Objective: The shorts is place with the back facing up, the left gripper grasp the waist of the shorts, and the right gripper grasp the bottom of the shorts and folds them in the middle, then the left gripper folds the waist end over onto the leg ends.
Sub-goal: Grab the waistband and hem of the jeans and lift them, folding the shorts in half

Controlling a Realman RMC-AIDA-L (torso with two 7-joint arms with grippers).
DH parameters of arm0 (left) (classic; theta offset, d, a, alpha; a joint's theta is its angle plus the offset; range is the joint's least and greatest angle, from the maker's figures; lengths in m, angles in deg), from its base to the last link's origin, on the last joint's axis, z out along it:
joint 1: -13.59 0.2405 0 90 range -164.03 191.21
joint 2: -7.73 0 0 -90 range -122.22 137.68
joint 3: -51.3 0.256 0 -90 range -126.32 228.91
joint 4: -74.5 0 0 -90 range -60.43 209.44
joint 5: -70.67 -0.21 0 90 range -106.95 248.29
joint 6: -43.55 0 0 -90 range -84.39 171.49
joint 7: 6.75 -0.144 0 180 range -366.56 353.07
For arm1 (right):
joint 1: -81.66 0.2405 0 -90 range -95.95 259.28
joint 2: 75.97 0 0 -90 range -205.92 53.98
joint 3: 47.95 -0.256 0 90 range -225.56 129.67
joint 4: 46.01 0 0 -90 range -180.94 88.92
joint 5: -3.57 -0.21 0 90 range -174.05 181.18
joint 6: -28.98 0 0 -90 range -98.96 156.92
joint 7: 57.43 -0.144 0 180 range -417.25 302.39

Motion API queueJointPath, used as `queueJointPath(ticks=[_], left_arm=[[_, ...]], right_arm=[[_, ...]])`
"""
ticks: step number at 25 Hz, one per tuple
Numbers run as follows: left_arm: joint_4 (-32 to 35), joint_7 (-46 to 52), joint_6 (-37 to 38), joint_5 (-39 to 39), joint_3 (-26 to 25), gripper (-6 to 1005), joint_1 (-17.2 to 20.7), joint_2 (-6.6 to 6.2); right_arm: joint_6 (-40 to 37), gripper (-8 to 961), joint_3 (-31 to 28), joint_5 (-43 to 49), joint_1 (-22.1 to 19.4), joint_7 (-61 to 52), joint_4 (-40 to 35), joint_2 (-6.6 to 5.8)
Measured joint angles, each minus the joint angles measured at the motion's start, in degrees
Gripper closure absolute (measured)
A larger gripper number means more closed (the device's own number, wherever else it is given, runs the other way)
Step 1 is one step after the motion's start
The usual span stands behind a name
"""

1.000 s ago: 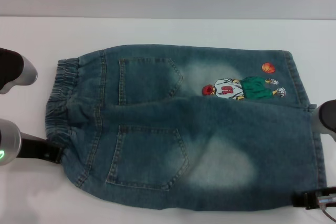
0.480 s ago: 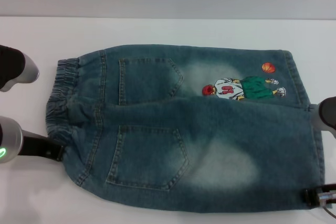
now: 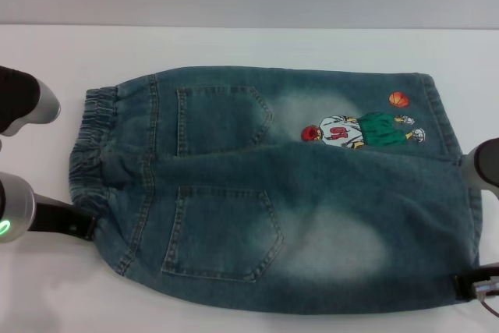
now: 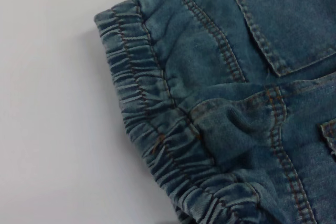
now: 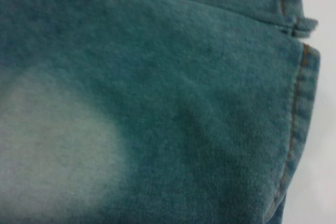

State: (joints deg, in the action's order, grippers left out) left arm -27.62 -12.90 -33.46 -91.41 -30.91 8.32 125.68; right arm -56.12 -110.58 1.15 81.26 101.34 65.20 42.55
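Shorts (image 3: 273, 193) back-up on white bench (image 3: 234, 44); print jersey number unreadable. Left tool (image 3: 66, 220) at waist (image 3: 90, 154), right tool (image 3: 475, 282) at leg hem; can't tell either's closure.

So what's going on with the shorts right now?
The shorts lie flat on the white table, back pockets up and not yet folded. The left gripper sits at the waist by its near corner, and the right gripper is at the near leg's hem.

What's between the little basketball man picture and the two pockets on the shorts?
Only denim with a faded pale patch sits between the cartoon print and the back pockets of the shorts. The head view shows it.
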Motion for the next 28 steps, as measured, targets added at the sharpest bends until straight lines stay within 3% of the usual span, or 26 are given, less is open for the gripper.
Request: queueJointPath(ticks=[4, 11, 22, 28], left_arm=[[-0.37, 0.00, 0.06, -0.02, -0.07, 899, 0.32, 0.00], [-0.97, 0.07, 1.60, -0.05, -0.94, 898, 0.52, 0.00], [-0.49, 0.05, 13.27, 0.39, -5.68, 899, 0.79, -0.08], [2.36, 0.09, 21.53, 2.93, -6.22, 900, 0.59, -0.02]], right_arm=[[0.13, 940, 0.11, 0.06, 0.17, 0.62, 0.91, -0.02], [4.79, 940, 0.19, 2.10, 0.19, 0.94, 1.44, -0.03], [27.92, 940, -0.83, 9.82, -0.32, 1.82, -0.88, 0.11], [36.61, 942, -3.65, 11.72, -0.92, 1.38, -3.13, 0.20]])
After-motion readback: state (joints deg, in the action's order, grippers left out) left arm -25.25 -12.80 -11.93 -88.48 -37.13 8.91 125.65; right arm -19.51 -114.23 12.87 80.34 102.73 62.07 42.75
